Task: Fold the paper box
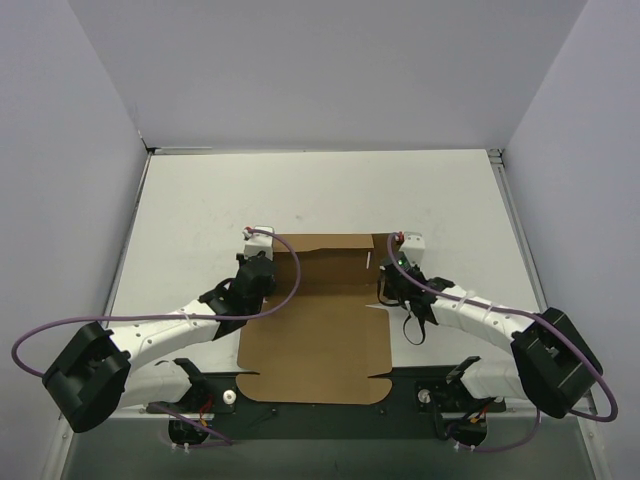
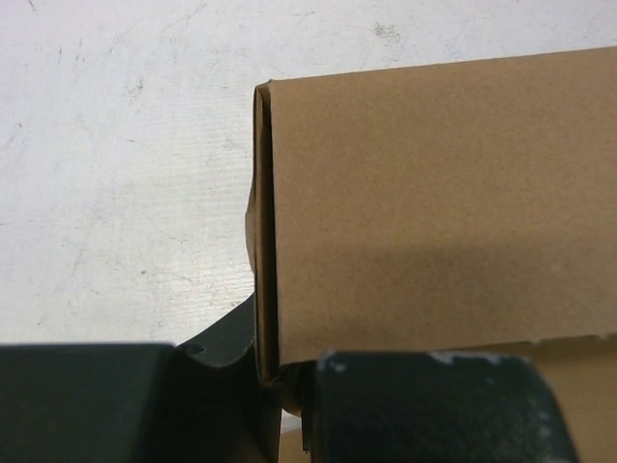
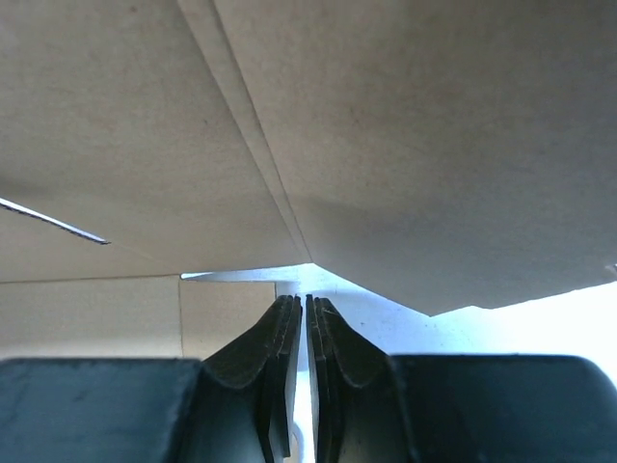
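The paper box (image 1: 315,345) is a brown cardboard sheet lying between the two arms, with its far part folded up. My left gripper (image 1: 266,272) is at the box's far left corner. In the left wrist view the left gripper (image 2: 280,371) is shut on the doubled edge of a raised flap (image 2: 434,203). My right gripper (image 1: 386,292) is at the box's right edge. In the right wrist view the right gripper (image 3: 306,304) is shut with nothing between its pads, low over the table, under a lifted cardboard panel (image 3: 405,145).
The white table (image 1: 200,210) has raised side walls and a back wall. The arm bases and a dark rail (image 1: 420,385) run along the near edge. Purple cables loop beside each arm.
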Tool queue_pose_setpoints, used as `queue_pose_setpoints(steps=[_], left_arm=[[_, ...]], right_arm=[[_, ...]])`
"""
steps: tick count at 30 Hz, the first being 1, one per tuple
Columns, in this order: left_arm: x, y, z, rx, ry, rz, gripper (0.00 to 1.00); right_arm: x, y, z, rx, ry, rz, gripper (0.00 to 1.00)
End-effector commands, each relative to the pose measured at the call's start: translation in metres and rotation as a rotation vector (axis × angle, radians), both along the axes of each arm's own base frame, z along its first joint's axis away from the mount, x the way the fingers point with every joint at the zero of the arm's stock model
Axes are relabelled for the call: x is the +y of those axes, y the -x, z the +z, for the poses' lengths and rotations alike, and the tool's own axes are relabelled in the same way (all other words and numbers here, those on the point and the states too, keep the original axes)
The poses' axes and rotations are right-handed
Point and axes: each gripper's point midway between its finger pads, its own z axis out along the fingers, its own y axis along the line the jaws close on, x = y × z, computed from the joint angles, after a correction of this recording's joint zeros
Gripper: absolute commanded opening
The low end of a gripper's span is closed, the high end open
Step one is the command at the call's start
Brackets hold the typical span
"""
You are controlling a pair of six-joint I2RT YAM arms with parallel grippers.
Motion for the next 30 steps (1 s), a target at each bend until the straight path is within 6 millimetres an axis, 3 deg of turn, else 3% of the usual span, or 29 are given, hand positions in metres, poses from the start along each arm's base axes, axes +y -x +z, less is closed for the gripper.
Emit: queue_pose_setpoints(steps=[1,3,4,7,13,21,30], left_arm=[[0.000,0.010,-0.012,0.053,-0.023,-0.039,0.00],[0.001,0.010,-0.010,0.049,-0.021,-0.037,0.00],[0.001,0.010,-0.011,0.053,-0.026,-0.037,0.00],[0.002,0.009,-0.009,0.055,-0.026,-0.022,0.00],[0.003,0.007,-0.003,0.056,-0.017,-0.010,0.00],[-0.003,0.006,-0.007,0.068,-0.010,-0.032,0.00],[-0.004,0.006,-0.007,0.066,-0.008,-0.040,0.00]], right_arm=[[0.001,0.021,-0.005,0.080,0.020,0.041,0.11],[0.001,0.018,0.013,0.057,0.001,0.027,0.13],[0.004,0.014,0.034,0.025,-0.022,0.027,0.15],[0.001,0.012,0.069,0.010,-0.040,0.010,0.32],[0.010,0.031,0.086,0.016,-0.081,0.046,0.47],[0.020,0.049,0.042,0.133,-0.072,0.053,0.50],[0.020,0.034,0.005,0.191,-0.190,0.005,0.55]])
